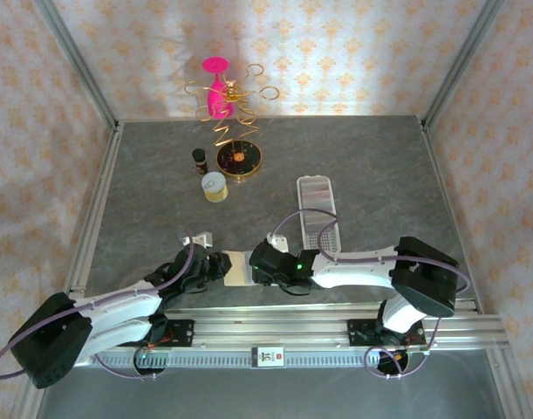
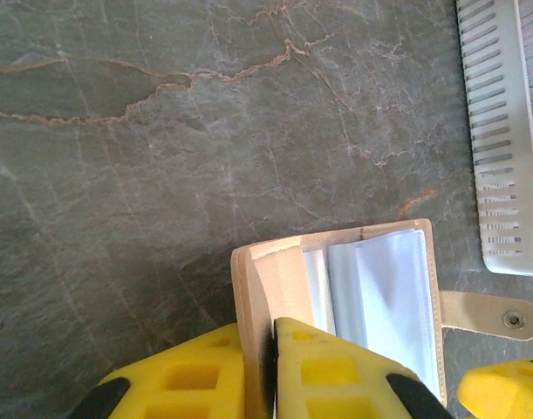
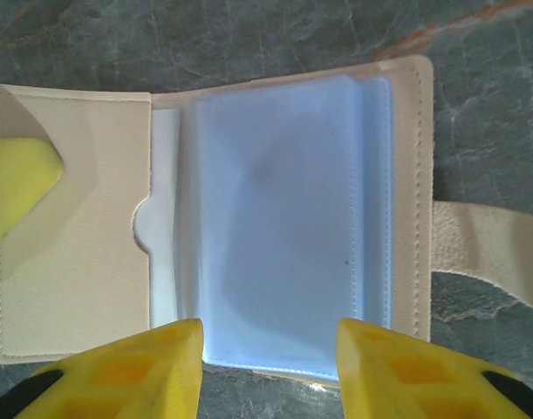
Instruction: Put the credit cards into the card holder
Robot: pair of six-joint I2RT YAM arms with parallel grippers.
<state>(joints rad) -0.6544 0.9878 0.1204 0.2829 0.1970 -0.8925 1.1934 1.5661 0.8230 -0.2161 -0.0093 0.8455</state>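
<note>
- A long white tray with a low rim and a slotted base lies flat on the grey worktop (image 1: 379, 166), to the right of the beige wallet (image 1: 238, 266) and beyond it, near but not touching.
- In the left wrist view the same tray (image 2: 502, 131) sits up and right of the wallet (image 2: 371, 288), with bare stone between them.
- The wallet (image 3: 74, 262) lies open on the worktop between the 2 grippers, and its snap-tab strap (image 3: 484, 253) sticks out from its right edge.
- Pale blue-grey sleeve leaves (image 3: 283, 218) fill the wallet's right half, stitched along their right side; whether a card lies inside them cannot be told.
- The left gripper (image 2: 268, 336) is at the wallet's left cover, its 2 yellow fingers clamped narrowly on the cover's raised edge, 1 finger on each side.
- The right gripper (image 3: 262, 336) hangs over the wallet's near edge with its jaws apart, gripping nothing; the lower edge of the sleeve leaves shows in the gap between the 2 fingers.
- From above, the left gripper (image 1: 215, 264) meets the wallet from its left and the right gripper (image 1: 259, 262) from its right.
- Well beyond the wallet stand a pink goblet (image 1: 216, 87), a gold wire stand (image 1: 235, 109), a round gold dish (image 1: 240, 159), a small dark bottle (image 1: 199, 159) and a small round tin (image 1: 214, 186).
</note>
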